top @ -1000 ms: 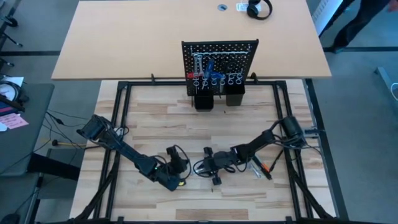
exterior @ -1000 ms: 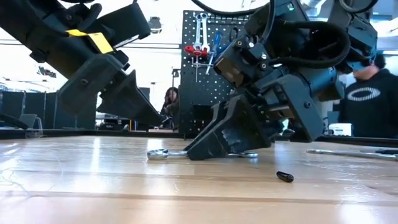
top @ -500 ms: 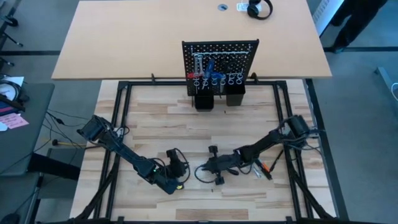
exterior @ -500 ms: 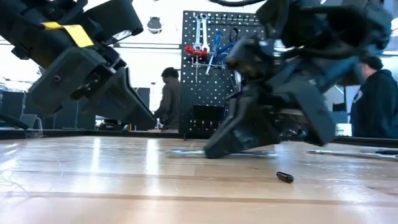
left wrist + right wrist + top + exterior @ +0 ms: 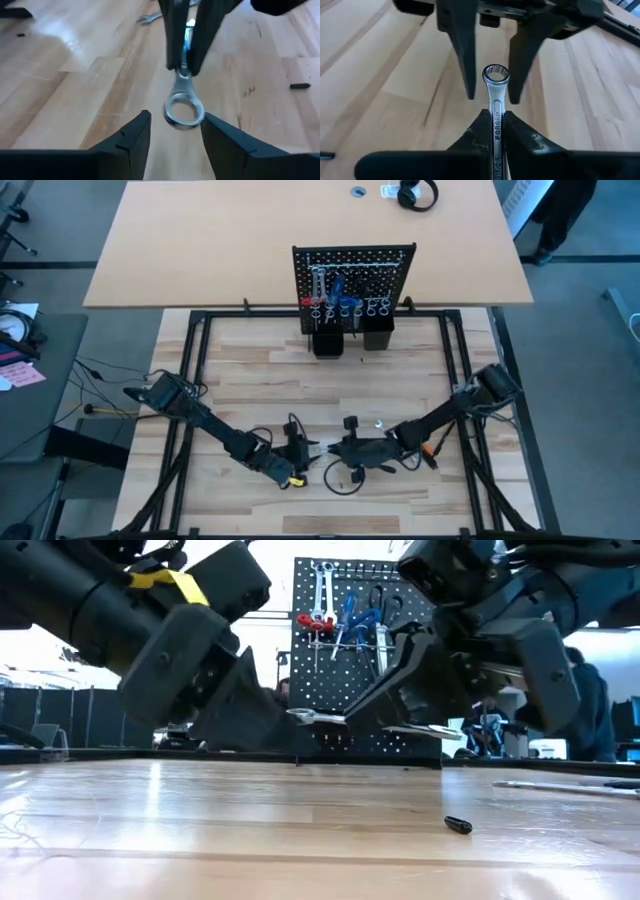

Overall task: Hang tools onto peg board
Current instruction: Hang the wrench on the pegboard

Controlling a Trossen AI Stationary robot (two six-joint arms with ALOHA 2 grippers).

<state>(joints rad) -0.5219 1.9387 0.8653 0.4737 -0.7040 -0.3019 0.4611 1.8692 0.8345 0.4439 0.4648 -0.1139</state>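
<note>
The right hand [image 5: 335, 452] is clenched on a silver wrench [image 5: 495, 100], holding it level above the desk [image 5: 300, 370] near the front edge. In the right wrist view the two fingers [image 5: 479, 131] press the wrench's shaft from both sides, and its ring end sticks out ahead of them. The left hand [image 5: 308, 452] faces it from the other side with its fingers [image 5: 131, 137] spread apart; the ring end [image 5: 184, 107] sits in the gap between them, and it is hard to tell whether either finger touches it. In the low view the wrench [image 5: 318, 717] hangs clear of the wood between the two hands.

The peg board [image 5: 353, 275] stands upright at the far side of the desk, well apart from both hands. Silver wrenches [image 5: 320, 585], a red-handled tool [image 5: 315, 622] and blue-handled tools [image 5: 352, 612] already hang on it, and two black cups [image 5: 350, 338] sit at its base. More tools [image 5: 422, 452] lie on the desk just beside the right arm. A small dark bit [image 5: 458, 825] lies on the wood near the front
</note>
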